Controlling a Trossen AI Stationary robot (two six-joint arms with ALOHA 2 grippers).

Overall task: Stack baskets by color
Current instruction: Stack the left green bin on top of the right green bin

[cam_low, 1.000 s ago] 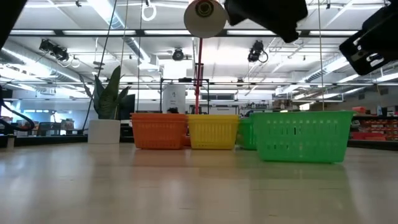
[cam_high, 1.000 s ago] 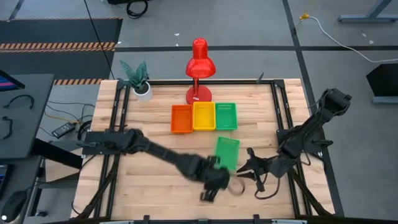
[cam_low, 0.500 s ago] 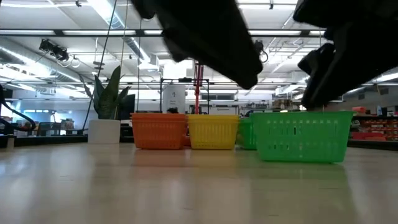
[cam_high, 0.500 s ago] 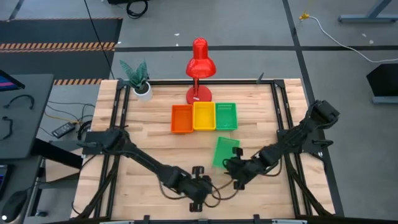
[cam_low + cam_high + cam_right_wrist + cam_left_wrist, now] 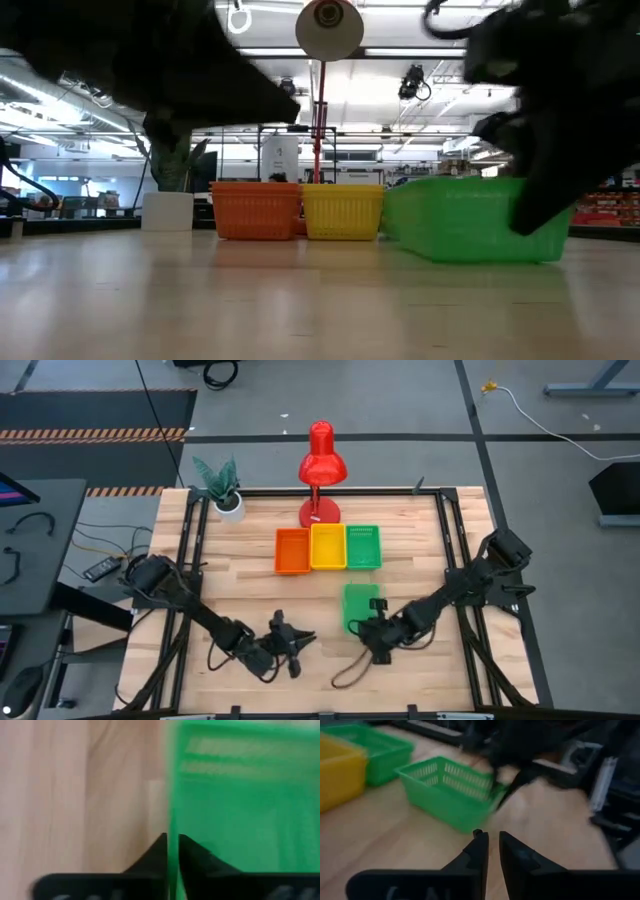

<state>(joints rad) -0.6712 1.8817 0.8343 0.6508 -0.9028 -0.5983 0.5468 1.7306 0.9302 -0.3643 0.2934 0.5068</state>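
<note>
High view: we see right gripper [image 5: 372, 632] clamping last loose green basket's [image 5: 362, 605] wall; three stacks [image 5: 329, 548] ahead; left gripper [image 5: 291, 643] nearly closed, empty.

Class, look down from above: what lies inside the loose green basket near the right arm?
The loose green basket looks empty: only its green floor shows. The right gripper covers its near edge, so that corner cannot be checked.
</note>
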